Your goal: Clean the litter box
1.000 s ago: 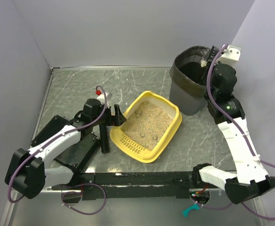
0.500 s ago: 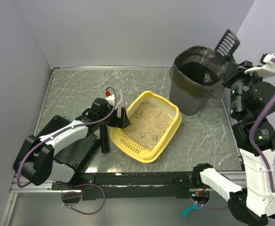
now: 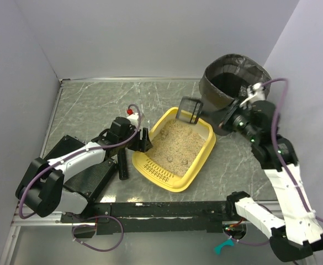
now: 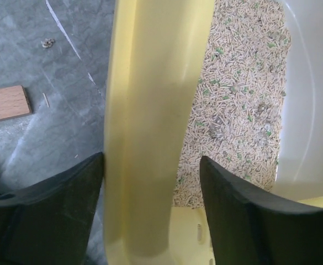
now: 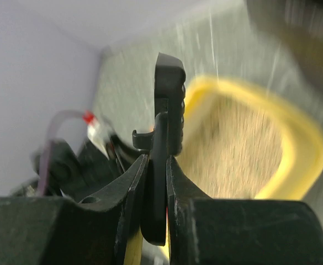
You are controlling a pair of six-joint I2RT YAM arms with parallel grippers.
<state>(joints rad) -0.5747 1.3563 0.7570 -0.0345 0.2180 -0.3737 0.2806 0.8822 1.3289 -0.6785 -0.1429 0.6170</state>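
Grey marbled table (image 3: 95, 105), pale lavender walls (image 3: 150, 33). Litter box (image 3: 202, 157) mid-table. Left gripper (image 4: 150, 165) wide, astride its left rim. Right gripper (image 5: 154, 160) clamps black scoop (image 3: 190, 110) over box's far end.

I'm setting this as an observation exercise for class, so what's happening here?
Two robot arms are working on a yellow litter box. The left gripper sits open astride its left wall. The right gripper is shut on a black slotted scoop, whose head hangs over the box's far end, near the dark bin.
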